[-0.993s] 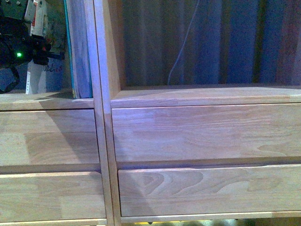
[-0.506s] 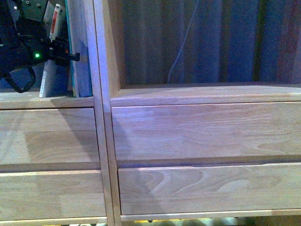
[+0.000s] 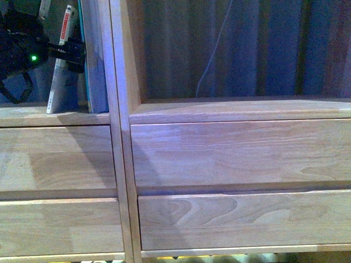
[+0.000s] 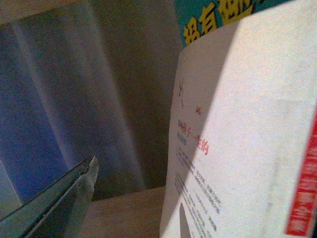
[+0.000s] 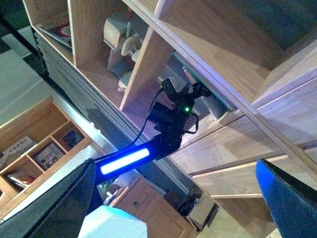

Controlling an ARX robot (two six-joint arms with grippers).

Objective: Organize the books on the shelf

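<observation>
Since half a second ago the left gripper [image 3: 68, 52] sits slightly higher in the left cubby of the shelf [image 3: 118, 164], its fingers at the white paperback [image 3: 59, 66]; jaw state cannot be told. White paperback leans tilted beside the upright teal book [image 3: 90, 66], which stands against the divider. Right gripper [image 5: 173, 198] hangs well clear of the shelf, jaws spread apart, holding nothing

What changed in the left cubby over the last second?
The white paperback went from low behind the left claw to leaning toward the teal book. The claw rose and moved right, now level with the paperback's middle; grip unclear. Teal book, shelf and drawers unchanged.
</observation>
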